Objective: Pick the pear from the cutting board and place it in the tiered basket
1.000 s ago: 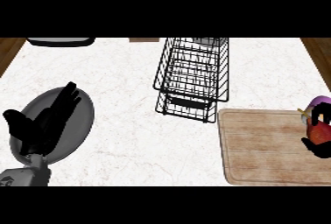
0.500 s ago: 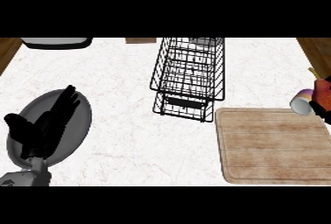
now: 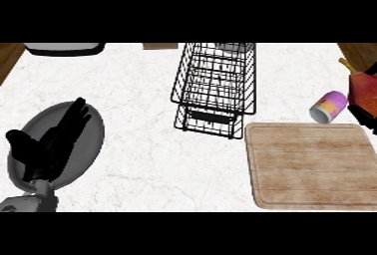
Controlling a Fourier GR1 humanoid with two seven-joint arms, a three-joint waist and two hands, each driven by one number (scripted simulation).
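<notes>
Left black hand [image 3: 48, 144] resting open at view's left, fingers straight and apart, lying over grey round plate [image 3: 87, 144] on white marbled counter [image 3: 147, 174]. Black wire tiered basket [image 3: 216, 87] standing upright at centre, just beside top left corner of bare light wooden cutting board [image 3: 313, 167]. Purple-and-white can [image 3: 327, 106] lying tilted just above board. Reddish-brown pear [image 3: 364, 87] sitting lifted at right edge, off board. Right hand's dark fingers [image 3: 364, 115] showing just below pear; grip hard to judge, cut off by edge.
</notes>
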